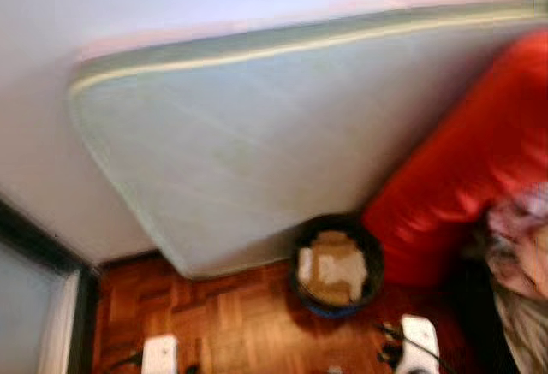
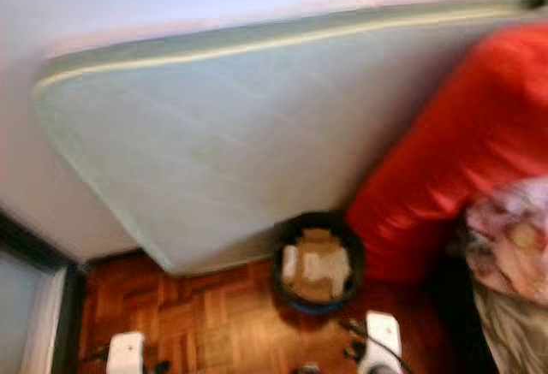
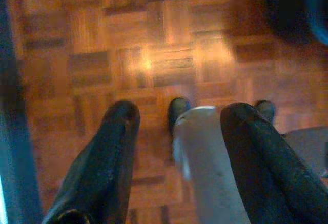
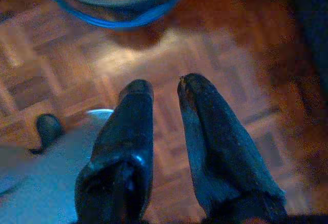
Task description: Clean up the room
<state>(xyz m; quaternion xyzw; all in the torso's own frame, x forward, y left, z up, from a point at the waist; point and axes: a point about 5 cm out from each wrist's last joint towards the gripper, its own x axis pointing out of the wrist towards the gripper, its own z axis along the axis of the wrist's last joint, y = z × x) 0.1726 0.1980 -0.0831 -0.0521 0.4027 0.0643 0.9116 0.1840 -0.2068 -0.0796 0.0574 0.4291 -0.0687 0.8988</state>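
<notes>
A dark round bin (image 1: 336, 220) with crumpled paper and cardboard (image 1: 334, 270) inside stands on the parquet floor, at the foot of a pale mattress. Both arms hang low at the near edge of the blurred head views, the left arm (image 1: 160, 355) and the right arm (image 1: 419, 340). My left gripper (image 3: 184, 110) is open over bare parquet, nothing between its fingers. My right gripper (image 4: 160, 84) points at the floor just short of the bin's blue-edged rim (image 4: 118, 16); its fingers stand a little apart and hold nothing.
A pale green mattress (image 1: 282, 134) leans against the white wall. Red bedding (image 1: 471, 160) bulges at the right, with a heap of clothes (image 1: 522, 246) below it. A dark door frame (image 1: 43, 263) runs along the left. Open parquet (image 1: 231, 314) lies before the bin.
</notes>
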